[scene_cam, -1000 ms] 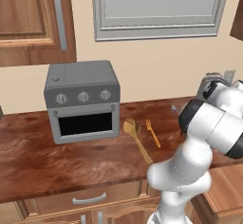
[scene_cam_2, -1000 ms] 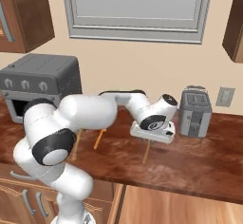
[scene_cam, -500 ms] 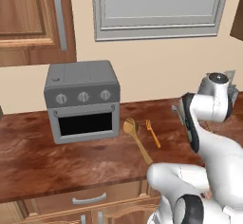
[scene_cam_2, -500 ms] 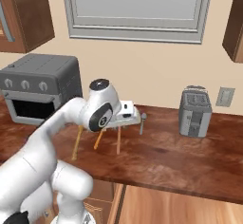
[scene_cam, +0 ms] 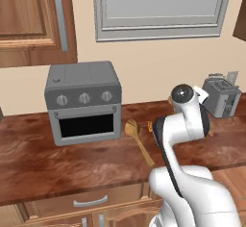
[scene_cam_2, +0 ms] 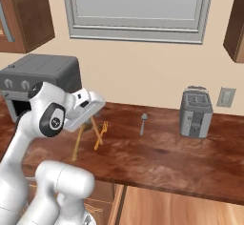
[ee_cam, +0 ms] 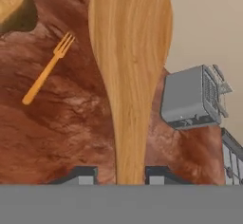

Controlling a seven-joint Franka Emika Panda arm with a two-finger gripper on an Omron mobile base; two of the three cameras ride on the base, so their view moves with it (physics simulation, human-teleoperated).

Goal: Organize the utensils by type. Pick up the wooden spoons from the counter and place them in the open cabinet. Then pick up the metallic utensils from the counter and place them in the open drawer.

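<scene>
**Spoon in the Grip, Up Off the Counter**

The gripper (ee_cam: 116, 173) is clamped on the thin handle of a wooden spoon (ee_cam: 128, 52). In the hand view its two dark tips sit tight on each side of the handle. The wide flat end sticks out in front. I think it is held by the handle so the big end can go into the cabinet first.

The spoon is up in the air above the dark brown counter (scene_cam: 72, 168). It is not touching it.

A second wooden spoon (scene_cam: 138, 140) lies flat on the counter, just to the right of the toaster oven (scene_cam: 84, 103). Its round end is by the oven and its handle comes toward the robot. The little orange fork (ee_cam: 46, 70) lies flat too, near that spoon but not touching it. A small grey spoon (scene_cam_2: 143, 122) lies farther along, between the fork and the silver toaster (scene_cam_2: 196, 112). I think the things lying down are waiting for their turn.

Some things are hard to see. In the left base view the white arm is in front of the fork, so just a bit of orange peeks out. The cabinet (scene_cam: 29, 19) is cut off at the top corner, so I cannot tell if it is open. In the right base view I cannot pick out the held spoon under the hand.
</scene>
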